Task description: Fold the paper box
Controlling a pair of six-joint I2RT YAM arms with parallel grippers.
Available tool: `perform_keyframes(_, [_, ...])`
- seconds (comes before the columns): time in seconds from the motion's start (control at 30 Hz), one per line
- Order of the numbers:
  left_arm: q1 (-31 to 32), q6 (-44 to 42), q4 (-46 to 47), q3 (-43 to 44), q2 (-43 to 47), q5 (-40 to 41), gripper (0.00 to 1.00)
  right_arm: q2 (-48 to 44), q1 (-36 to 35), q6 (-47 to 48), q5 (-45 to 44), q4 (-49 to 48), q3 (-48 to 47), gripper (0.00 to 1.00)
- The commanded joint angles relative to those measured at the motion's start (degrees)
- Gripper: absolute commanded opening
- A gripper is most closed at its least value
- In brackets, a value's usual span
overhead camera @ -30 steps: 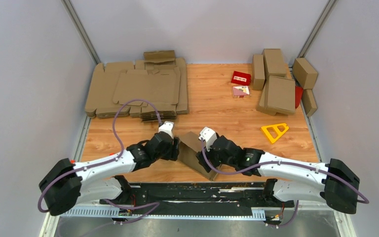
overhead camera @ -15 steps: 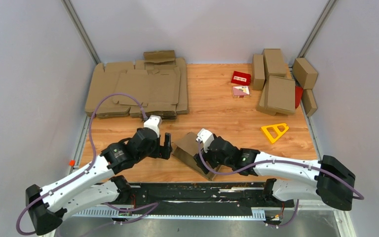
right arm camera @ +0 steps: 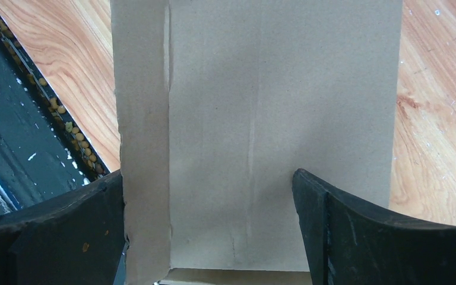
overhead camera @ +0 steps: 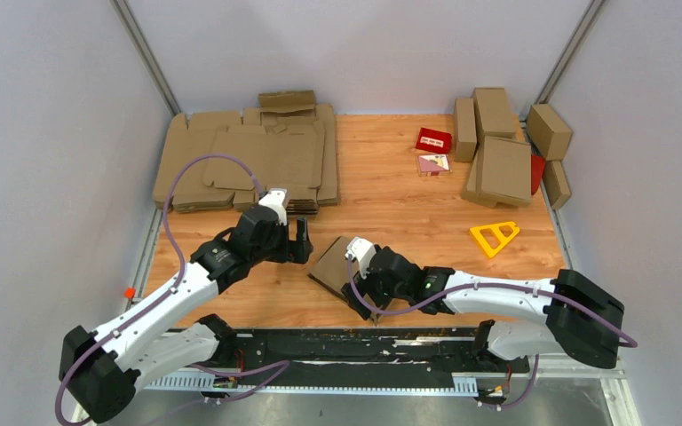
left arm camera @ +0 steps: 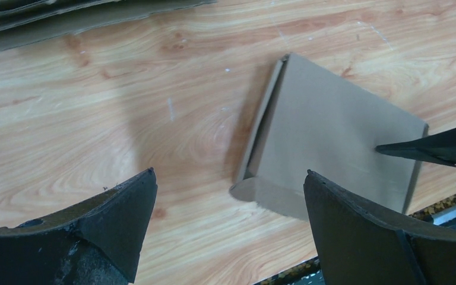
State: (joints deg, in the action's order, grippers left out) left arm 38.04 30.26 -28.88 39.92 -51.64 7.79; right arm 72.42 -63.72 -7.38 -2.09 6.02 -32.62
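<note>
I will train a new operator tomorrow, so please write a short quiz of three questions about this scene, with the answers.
1. True or false: the left gripper is shut on the box.
2. Where on the table does the pile of flat blanks lie? A. far left corner B. far right corner C. near edge
3. Fill in: the right gripper hangs open over the ____.

Key
1. False: its jaws are open and empty, beside the box.
2. A
3. box
</note>
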Motion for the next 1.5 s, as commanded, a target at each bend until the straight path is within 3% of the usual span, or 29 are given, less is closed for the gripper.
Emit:
perform_keyframes(0.0, [-0.72,-2.98,9.25,0.21,-4.59,-6.02,0.99,3.01,-0.35,-2.45,5.08,1.41,0.84,1.0])
perform_keyframes(0.13, [-0.86,-3.37,12.08,1.05,-11.55,-11.06,0.96,2.71,-0.35,-1.95,6.22,1.94,0.53,1.0])
perform_keyframes(0.3, [-0.82,-3.26,16.2,-0.8,-17.14,-11.32,0.92,1.18,-0.35,-1.44,7.69,2.74,0.36,1.0])
perform_keyframes(0.47, [-0.86,-2.57,20.43,-2.93,-21.0,-12.89,0.81,-1.59,-0.34,-1.26,9.75,4.35,-0.49,1.0])
perform_keyframes(0.7, [-0.83,-1.81,24.83,-4.66,-24.28,-14.59,0.65,-5.05,-0.31,-1.03,9.13,9.47,-2.82,1.0])
perform_keyframes(1.1, [-0.78,-0.99,29.83,-9.06,-24.22,-12.85,0.59,-8.43,-0.22,-6.43,14.89,7.92,-3.58,1.0])
perform_keyframes(1.3, [-0.78,0.27,32.66,-11.65,-21.6,-12.81,0.56,-11.01,1.47,-18.16,-5.35,21.06,-7.24,1.0])
perform_keyframes(1.47, [-0.76,0.82,31.74,-11.96,-19.82,-14.22,0.56,-14.16,3.67,-31.53,-10.37,27.31,-4.04,0.91])
